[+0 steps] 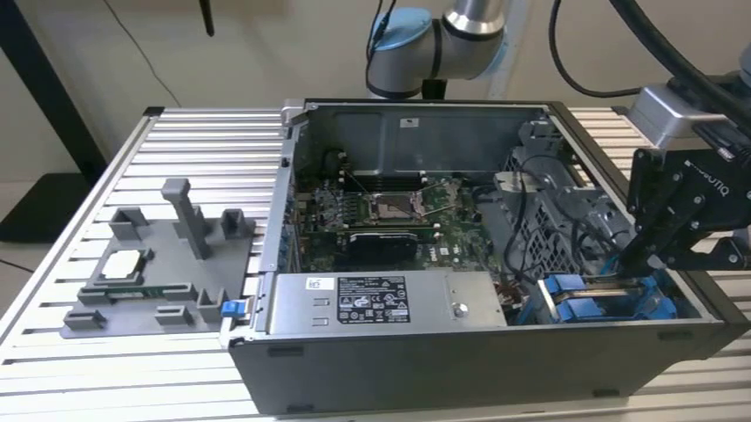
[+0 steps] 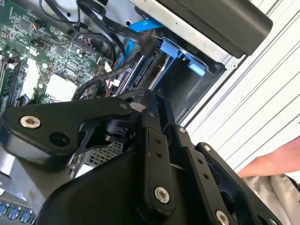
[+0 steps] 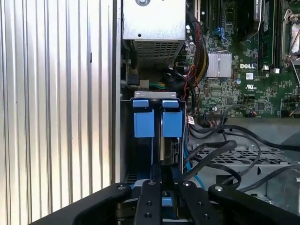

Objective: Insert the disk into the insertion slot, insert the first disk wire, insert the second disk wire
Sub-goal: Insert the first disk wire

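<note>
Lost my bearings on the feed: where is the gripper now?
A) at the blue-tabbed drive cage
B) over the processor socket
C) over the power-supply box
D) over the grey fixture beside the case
A: in the exterior view the gripper hangs at the blue-tabbed drive cage, at that view's right.
</note>
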